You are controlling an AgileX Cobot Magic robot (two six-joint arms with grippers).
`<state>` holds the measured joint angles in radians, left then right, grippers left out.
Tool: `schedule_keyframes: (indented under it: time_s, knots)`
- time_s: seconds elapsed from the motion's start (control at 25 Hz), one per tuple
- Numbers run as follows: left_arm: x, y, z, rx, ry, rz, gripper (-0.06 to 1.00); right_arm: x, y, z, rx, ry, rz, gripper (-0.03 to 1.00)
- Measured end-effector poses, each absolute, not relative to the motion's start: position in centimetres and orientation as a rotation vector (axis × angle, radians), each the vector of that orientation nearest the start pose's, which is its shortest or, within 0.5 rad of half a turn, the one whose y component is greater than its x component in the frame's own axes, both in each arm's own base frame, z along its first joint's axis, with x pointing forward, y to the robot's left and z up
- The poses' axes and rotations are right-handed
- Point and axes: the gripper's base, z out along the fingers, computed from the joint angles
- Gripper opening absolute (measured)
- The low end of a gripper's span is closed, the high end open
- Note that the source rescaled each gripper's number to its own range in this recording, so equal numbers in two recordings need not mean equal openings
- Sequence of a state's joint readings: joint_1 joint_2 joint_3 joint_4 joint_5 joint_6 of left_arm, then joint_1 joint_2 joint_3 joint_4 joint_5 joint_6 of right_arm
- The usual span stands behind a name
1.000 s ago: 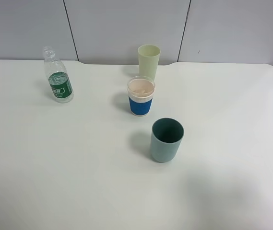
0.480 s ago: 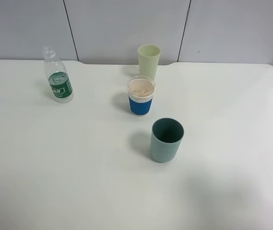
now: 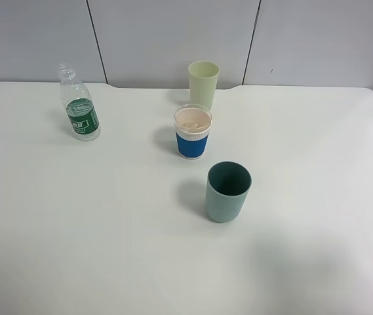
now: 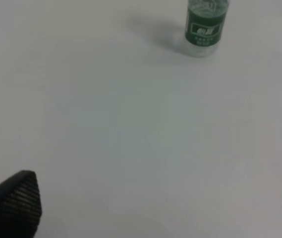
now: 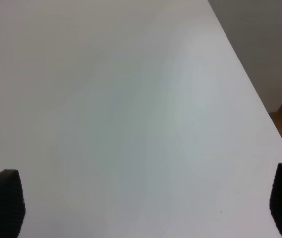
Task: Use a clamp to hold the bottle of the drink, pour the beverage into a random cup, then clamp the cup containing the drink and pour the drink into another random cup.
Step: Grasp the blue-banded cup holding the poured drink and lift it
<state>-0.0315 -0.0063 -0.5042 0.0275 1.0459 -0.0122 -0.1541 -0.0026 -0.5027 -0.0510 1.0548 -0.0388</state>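
White tabletop (image 3: 107, 249): clear green-labelled plastic bottle (image 3: 81, 111) upright far-left, blue-sleeved paper cup (image 3: 193, 139) and grey-teal plastic tumbler (image 3: 227, 193) central; my left end effector (image 4: 155, 208) and right end effector (image 5: 145, 203) released, empty; pouring, I judge, unstarted.

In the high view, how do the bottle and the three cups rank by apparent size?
1. Teal tumbler, widest, but nearest the camera.
2. Bottle, tallest; unsure against the tumbler.
3. Blue cup.
4. Yellow-green cup, farthest.

The bottle (image 3: 81, 108) stands alone far left, open counter (image 3: 75, 230) all round. A yellow-green cup (image 3: 203, 82), blue-sleeved cup (image 3: 193, 134) and teal tumbler (image 3: 228, 191) crowd the middle; near and right sides lie open.
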Motion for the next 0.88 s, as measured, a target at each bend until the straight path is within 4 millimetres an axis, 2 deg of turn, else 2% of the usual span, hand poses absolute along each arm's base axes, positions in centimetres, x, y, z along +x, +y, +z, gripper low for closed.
schedule_keyframes:
  time_s: [0.88]
  knots:
    - [-0.57,0.23,27.96,0.018,2.019,0.005,1.00,-0.60,-0.32,27.86,0.119,2.033,-0.182,0.99]
